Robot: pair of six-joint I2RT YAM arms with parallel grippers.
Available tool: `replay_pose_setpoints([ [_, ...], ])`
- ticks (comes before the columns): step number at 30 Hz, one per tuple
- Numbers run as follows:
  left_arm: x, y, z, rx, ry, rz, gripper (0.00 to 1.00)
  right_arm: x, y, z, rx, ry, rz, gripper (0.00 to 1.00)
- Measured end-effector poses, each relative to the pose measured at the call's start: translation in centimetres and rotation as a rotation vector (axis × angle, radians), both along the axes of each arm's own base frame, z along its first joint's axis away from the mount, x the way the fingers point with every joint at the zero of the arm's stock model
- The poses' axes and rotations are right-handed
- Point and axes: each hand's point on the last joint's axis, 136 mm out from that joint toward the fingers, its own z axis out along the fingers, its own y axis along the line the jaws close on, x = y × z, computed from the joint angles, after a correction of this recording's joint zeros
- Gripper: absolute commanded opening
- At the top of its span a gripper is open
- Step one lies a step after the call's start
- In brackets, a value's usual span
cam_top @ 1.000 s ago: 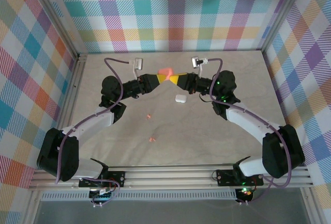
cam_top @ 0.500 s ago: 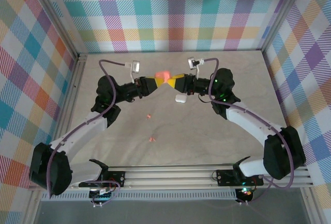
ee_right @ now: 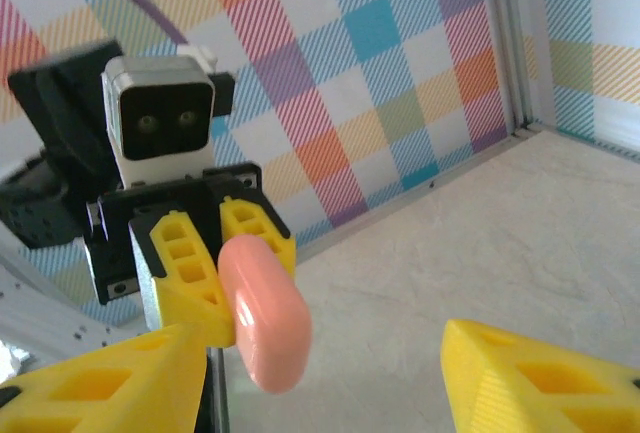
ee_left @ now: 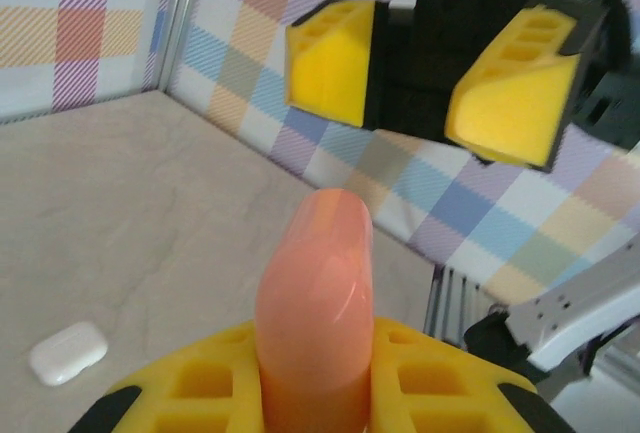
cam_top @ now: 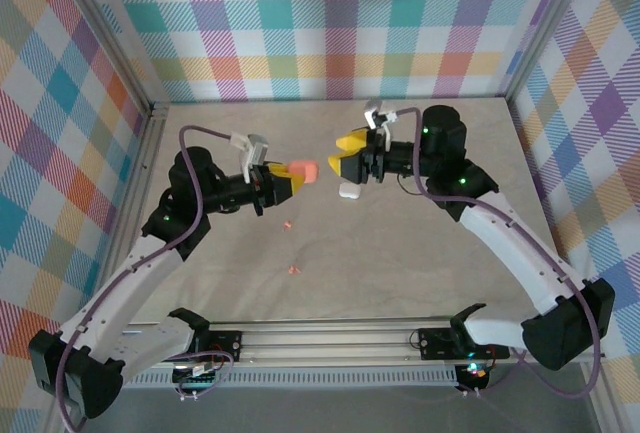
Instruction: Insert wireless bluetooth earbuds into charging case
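The left claw (cam_top: 290,175) is clenched on the pink case (cam_top: 302,170). The case sticks out past the fingertips, its long axis running straight on from the claw toward the right claw (cam_top: 344,153). The right claw faces it from close by with its jaws spread and nothing between them. The case is rounded and looks shut.

Under the right claw a white case (cam_top: 349,191) lies flat on the tabletop (cam_top: 420,253). One pink earbud (cam_top: 287,223) lies on the tabletop toward the arm bases, near the left claw, and a second pink earbud (cam_top: 294,269) lies closer still to the bases. Both are nearer the left arm, but that arm's claw is occupied, so the free right claw probably has to reach down and across to its left for them.
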Motion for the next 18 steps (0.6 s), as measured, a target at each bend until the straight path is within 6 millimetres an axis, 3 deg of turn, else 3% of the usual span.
replay_pose_setpoints([
  [6, -2.4, 0.8, -0.3, 0.083, -0.186, -0.041, 0.00, -2.8, 2.5, -2.0, -0.128, -0.087, 0.119, 0.65],
  [13, -3.1, 1.0, -1.2, 0.132, -0.239, -0.067, 0.00, -2.8, 3.2, -4.3, -0.190, -0.073, 0.157, 0.65],
  [18, -3.2, 0.9, -1.9, 0.145, -0.232, -0.073, 0.00, -2.9, 3.9, -4.7, -0.202, -0.057, 0.185, 0.65],
])
